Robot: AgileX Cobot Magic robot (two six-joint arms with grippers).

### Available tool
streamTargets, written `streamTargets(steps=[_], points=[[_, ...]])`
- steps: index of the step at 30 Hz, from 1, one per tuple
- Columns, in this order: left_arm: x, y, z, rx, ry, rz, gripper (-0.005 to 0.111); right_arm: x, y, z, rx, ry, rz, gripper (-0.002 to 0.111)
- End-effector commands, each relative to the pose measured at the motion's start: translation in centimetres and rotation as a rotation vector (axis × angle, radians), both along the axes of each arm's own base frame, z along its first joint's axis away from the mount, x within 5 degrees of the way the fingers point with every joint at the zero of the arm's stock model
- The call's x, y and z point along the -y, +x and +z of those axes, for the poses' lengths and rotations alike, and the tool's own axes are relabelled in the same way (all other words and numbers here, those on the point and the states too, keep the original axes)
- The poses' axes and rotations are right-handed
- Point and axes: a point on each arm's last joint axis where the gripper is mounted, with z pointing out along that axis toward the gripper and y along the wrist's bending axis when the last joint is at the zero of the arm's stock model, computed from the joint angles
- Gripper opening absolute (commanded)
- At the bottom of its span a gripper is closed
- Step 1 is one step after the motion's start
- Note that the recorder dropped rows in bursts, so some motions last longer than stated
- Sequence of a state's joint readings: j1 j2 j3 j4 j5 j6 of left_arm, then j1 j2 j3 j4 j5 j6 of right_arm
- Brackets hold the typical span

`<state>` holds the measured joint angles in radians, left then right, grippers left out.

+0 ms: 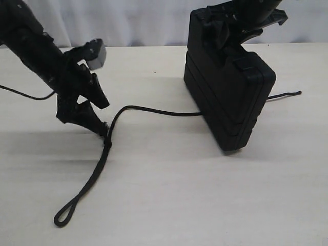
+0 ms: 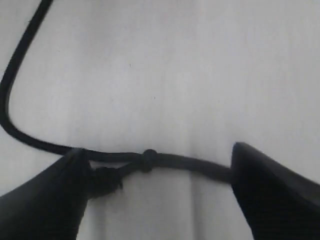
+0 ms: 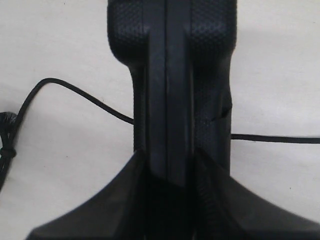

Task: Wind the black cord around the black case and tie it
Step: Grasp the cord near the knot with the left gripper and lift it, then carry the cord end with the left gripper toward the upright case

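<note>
The black case point(image 1: 228, 97) stands on edge at the right of the table. My right gripper point(image 1: 241, 23) comes down onto its top edge and is shut on it; in the right wrist view the case point(image 3: 170, 60) fills the gap between the jaws of that gripper point(image 3: 167, 155). The black cord point(image 1: 154, 110) runs out from under the case, curves left, and ends in a loop point(image 1: 64, 215) near the front. Its other end point(image 1: 297, 93) sticks out to the right of the case. My left gripper point(image 1: 105, 120) stands open over the cord's small knot point(image 2: 148, 159), which lies on the table between the fingertips.
The pale tabletop point(image 1: 179, 195) spreads round the case and the cord. A white curtain point(image 1: 143, 20) closes off the back. A thin robot wire point(image 1: 25, 94) trails on the table behind the left arm.
</note>
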<state>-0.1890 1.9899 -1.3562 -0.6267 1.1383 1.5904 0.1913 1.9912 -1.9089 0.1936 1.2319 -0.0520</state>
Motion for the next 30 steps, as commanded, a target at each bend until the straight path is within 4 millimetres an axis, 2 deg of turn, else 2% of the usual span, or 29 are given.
streamTargets(steps=[1,3,5,10,13,15,19,23,27,30], points=[[3.1,-0.5,-0.6,0.316,0.147,-0.481,0.071,0.5,0.0,0.4,0.026,-0.023,0.004,0.004],[4.5,-0.9,-1.1,0.420,0.314,-0.689,0.071,0.5,0.0,0.4,0.029,-0.028,0.011,0.004],[5.3,-1.2,-2.0,0.436,0.412,-0.827,0.071,0.5,0.0,0.4,0.029,-0.028,0.011,0.004],[6.5,-1.6,-4.0,0.416,0.411,-0.872,0.071,0.6,0.0,0.4,0.029,-0.030,0.011,0.004],[6.9,-1.4,-5.3,0.473,0.418,-0.868,0.069,0.6,0.0,0.4,0.029,-0.030,0.011,0.004],[6.7,-1.3,-5.9,0.510,0.441,-0.884,0.062,0.6,0.0,0.4,0.029,-0.030,0.011,0.004],[5.4,-1.4,-6.7,0.504,0.548,-0.971,0.040,0.6,0.0,0.4,0.029,-0.030,0.011,0.004],[5.1,-2.2,-7.3,0.447,0.539,-0.937,0.021,0.6,0.0,0.4,0.029,-0.029,0.011,0.004],[6.4,-2.8,-7.5,0.406,0.398,-0.756,0.002,0.6,0.0,0.4,0.029,-0.029,0.011,0.004],[7.5,-2.8,-7.3,0.378,0.300,-0.529,0.000,0.6,0.0,0.4,0.029,-0.029,0.011,0.004]])
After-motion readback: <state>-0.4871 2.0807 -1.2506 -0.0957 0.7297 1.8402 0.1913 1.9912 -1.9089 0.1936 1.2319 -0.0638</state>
